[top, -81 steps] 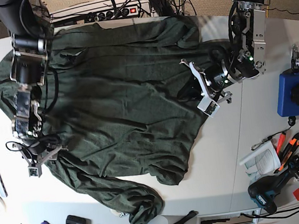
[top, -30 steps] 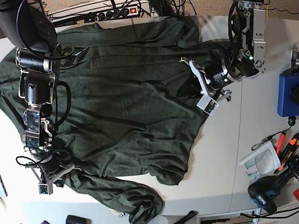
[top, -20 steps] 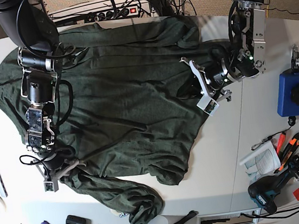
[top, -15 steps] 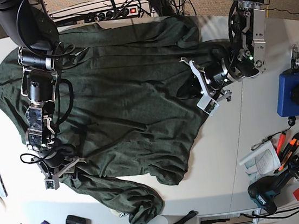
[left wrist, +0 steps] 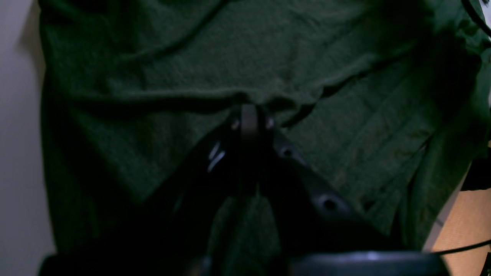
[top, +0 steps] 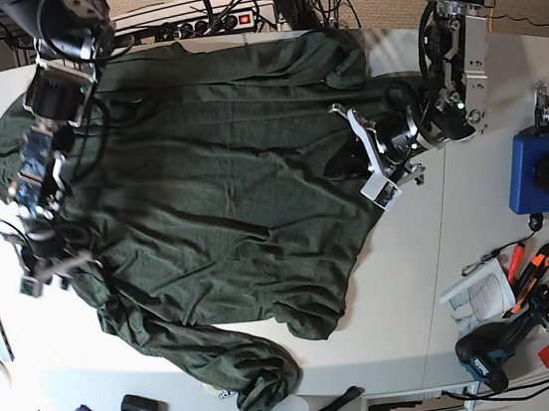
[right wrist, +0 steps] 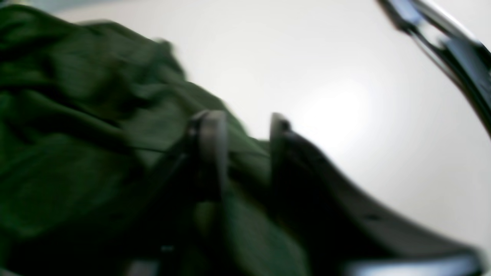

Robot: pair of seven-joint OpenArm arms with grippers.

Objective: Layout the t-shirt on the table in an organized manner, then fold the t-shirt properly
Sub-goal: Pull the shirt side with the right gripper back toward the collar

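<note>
T-shirt (top: pixel 209 163): green knit, rumpled | left claw (left wrist: pixel 249 115): pinching cloth | right claw (right wrist: pixel 241 130): parted, astride fold

The t-shirt (top: pixel 212 183) lies spread across the middle of the surface (top: pixel 415 288), the right claw (top: pixel 47 269) at its left edge and the left claw (top: pixel 374 158) at its right edge — a pouch (top: pixel 536 171) well off to the right, hand tools (top: pixel 512 307) in front of that.

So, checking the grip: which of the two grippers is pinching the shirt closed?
The left gripper, at the t-shirt edge; its jaws are shut on a fabric fold. The right gripper shows a gap.
</note>
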